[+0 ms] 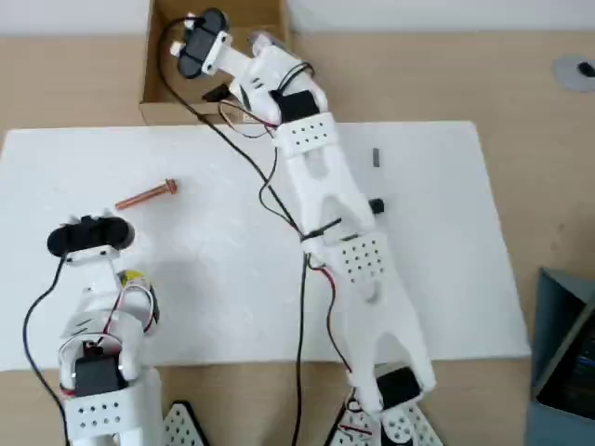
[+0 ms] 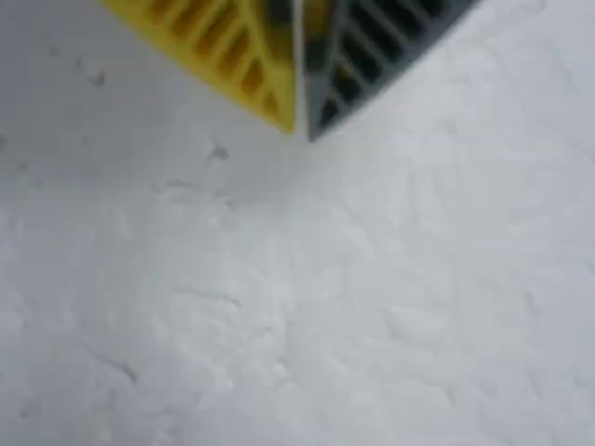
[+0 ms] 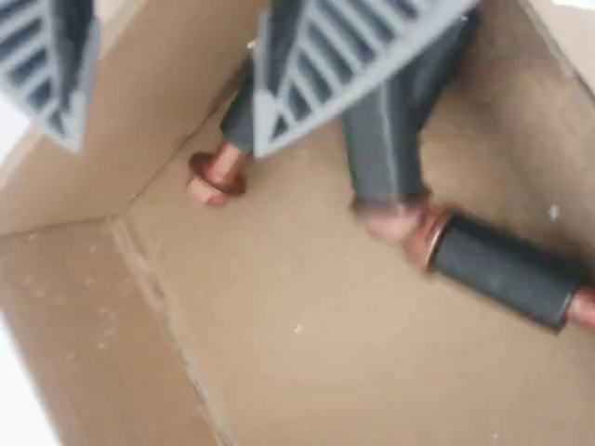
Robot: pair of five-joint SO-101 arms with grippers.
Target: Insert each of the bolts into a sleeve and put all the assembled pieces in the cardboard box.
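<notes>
Left gripper (image 2: 297,125): yellow and grey jaws pressed together, nothing between them, tips just above the mat (image 2: 307,316).

Bolt (image 1: 147,195): loose on the mat, ahead of the left jaws and a little toward the right arm's side. It is near them, not touching. Head end points away from the left jaws.

Right gripper (image 3: 163,130): inside the box (image 3: 74,307), jaws spread and holding nothing. Four assembled pieces lie on the box floor. One bolt head (image 3: 212,178) sits just under one fingertip. A second piece (image 3: 386,158) is beyond that finger, and a third (image 3: 502,269) is farther out to the same side.

Sleeve (image 1: 376,158): small dark piece on the mat, most likely the last sleeve, well apart from both pairs of jaws.

Handling, judged: the bolt looks like copper-coloured metal, so stiff, light and smooth. The round shank may roll or slip. Pinch across mid-shank, leaving the tip free for entry. The sleeve looks stiff and light; grip it across the middle of its wall, bore left open.

Status, judged: one bolt and one sleeve left to join and box.
</notes>
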